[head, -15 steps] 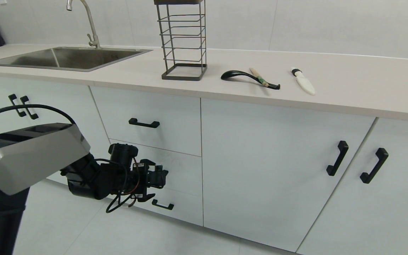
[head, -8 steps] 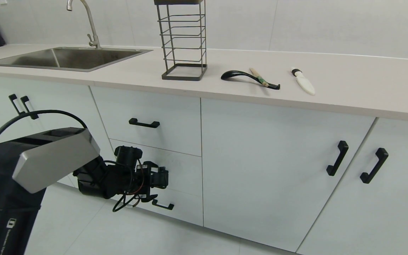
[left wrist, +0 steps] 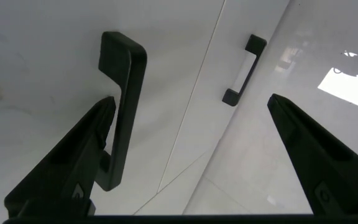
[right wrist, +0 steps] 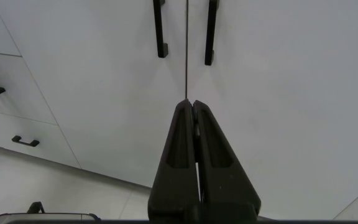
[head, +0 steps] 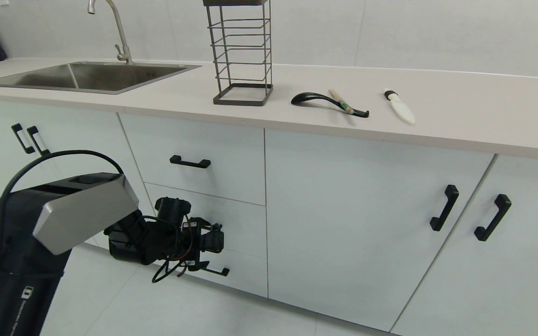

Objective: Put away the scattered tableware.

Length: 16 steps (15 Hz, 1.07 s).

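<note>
Remote station: my left hand (head: 214, 251) hangs low at the middle drawer's handle (head: 220, 271), fingers spread wide and holding nothing. In the left wrist view the black bar sits close against one finger rather than centred. Its long axis runs level along the drawer front, square to the line on which the fingers close. This is the nearer arm. My right hand (right wrist: 191, 109) is pinched together on nothing, facing a pair of cupboard doors. The tableware lies well above and to the right on the worktop (head: 460, 107): a black ladle (head: 302, 98), a wooden-handled utensil (head: 337, 97) crossing it, and a white knife (head: 399, 108) nearby. I judge the drawer comes first.
</note>
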{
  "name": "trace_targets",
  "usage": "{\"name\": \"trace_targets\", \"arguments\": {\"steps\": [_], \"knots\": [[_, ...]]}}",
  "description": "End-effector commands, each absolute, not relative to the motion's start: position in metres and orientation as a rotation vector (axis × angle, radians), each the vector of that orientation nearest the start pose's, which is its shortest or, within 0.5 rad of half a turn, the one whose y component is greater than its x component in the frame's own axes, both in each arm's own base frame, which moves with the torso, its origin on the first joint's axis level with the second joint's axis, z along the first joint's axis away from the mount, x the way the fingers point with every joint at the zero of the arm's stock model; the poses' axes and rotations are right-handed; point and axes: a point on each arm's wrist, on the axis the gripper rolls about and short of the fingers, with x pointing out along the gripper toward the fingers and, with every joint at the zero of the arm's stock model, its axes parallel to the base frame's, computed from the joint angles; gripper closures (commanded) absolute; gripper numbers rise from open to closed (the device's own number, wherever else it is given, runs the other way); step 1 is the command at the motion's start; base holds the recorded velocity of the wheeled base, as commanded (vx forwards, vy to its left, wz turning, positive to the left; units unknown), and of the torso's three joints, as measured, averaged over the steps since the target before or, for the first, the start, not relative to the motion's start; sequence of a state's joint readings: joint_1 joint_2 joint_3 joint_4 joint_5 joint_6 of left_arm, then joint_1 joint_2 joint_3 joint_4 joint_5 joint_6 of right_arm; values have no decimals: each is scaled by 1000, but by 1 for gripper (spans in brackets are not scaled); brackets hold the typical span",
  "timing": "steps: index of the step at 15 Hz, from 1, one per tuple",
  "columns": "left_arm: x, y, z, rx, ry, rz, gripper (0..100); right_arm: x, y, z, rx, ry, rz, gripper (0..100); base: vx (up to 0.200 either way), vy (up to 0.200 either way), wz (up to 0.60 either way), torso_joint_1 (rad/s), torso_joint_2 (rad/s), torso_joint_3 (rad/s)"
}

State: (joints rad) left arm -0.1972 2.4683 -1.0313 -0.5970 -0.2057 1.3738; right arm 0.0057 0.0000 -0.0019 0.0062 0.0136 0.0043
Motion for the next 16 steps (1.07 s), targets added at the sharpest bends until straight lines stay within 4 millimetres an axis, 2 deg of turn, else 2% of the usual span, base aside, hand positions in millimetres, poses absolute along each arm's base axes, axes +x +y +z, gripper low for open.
{"name": "trace_targets", "arguments": {"steps": [1, 2, 6, 7, 13, 16], "knots": [[388, -83, -52, 1261, 457, -906, 0, -23, 0, 76, 5, 5, 20, 100, 0, 0, 0, 0, 0, 0], [382, -82, -54, 1258, 476, -921, 0, -23, 0, 75, 5, 6, 20, 100, 0, 0, 0, 0, 0, 0], [378, -79, -46, 1261, 469, -912, 0, -23, 0, 75, 5, 6, 20, 100, 0, 0, 0, 0, 0, 0], [373, -78, -41, 1261, 470, -913, 0, -23, 0, 75, 5, 6, 20, 100, 0, 0, 0, 0, 0, 0], [364, -78, -39, 1262, 476, -926, 0, -23, 0, 76, 5, 5, 20, 100, 0, 0, 0, 0, 0, 0], [353, -76, -33, 1256, 484, -932, 0, -23, 0, 75, 5, 6, 20, 100, 0, 0, 0, 0, 0, 0]]}}
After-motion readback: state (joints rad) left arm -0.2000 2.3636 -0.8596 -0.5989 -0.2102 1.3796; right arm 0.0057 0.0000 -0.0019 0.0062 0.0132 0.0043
